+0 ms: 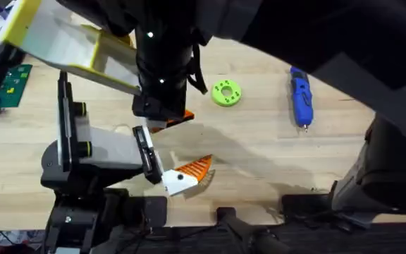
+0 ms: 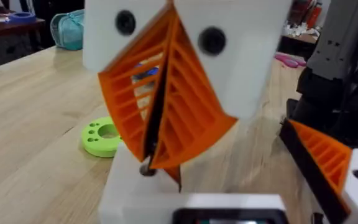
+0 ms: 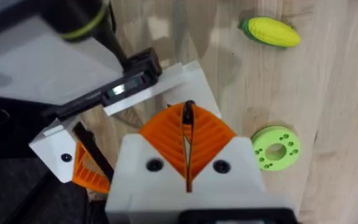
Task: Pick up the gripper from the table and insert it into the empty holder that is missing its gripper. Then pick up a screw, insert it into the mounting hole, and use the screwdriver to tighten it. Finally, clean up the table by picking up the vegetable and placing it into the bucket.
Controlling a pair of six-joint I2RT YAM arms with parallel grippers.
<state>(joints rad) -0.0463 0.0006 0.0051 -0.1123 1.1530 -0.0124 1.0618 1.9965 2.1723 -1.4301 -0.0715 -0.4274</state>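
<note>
Wooden table [image 1: 259,152] half hidden under blurred arms; both end effectors closed, their grasp unclear.

even, bright light on the bench [image 1: 259,141]; soft shadows fall beneath the arms. a large dark blurred arm [image 1: 316,35] looms overhead; close pincer fingers [image 2: 166,112] look soft-focused.
</note>
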